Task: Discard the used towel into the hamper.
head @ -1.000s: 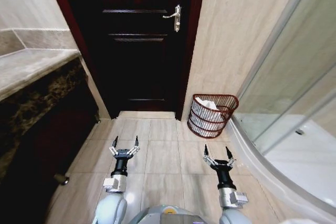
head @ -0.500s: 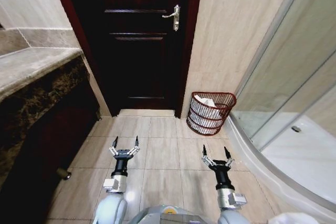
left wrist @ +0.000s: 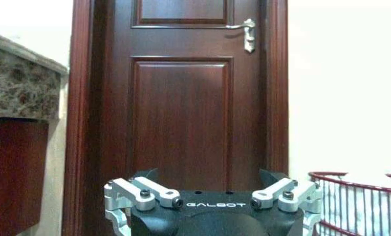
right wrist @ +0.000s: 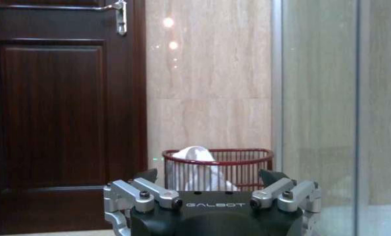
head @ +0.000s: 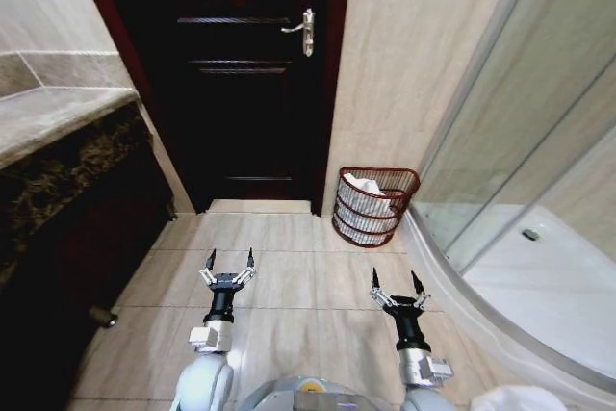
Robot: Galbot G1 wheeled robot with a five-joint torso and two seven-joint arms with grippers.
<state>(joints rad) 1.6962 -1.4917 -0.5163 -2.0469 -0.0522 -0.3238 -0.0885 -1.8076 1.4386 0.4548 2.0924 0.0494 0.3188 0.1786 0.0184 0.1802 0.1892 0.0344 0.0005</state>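
White towel [head: 366, 185], apparently whole, inside hamper [head: 375, 207]; left gripper [head: 229, 261] and right gripper [head: 395, 281] spread empty, since nothing remains to carry

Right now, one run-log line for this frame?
hamper: by door, towel inside | left tool: open, empty, over floor | right tool: open, empty, over floor

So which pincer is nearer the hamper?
The right pincer, open and empty; the round reddish-brown woven hamper stands ahead on its side. The left pincer faces the door.
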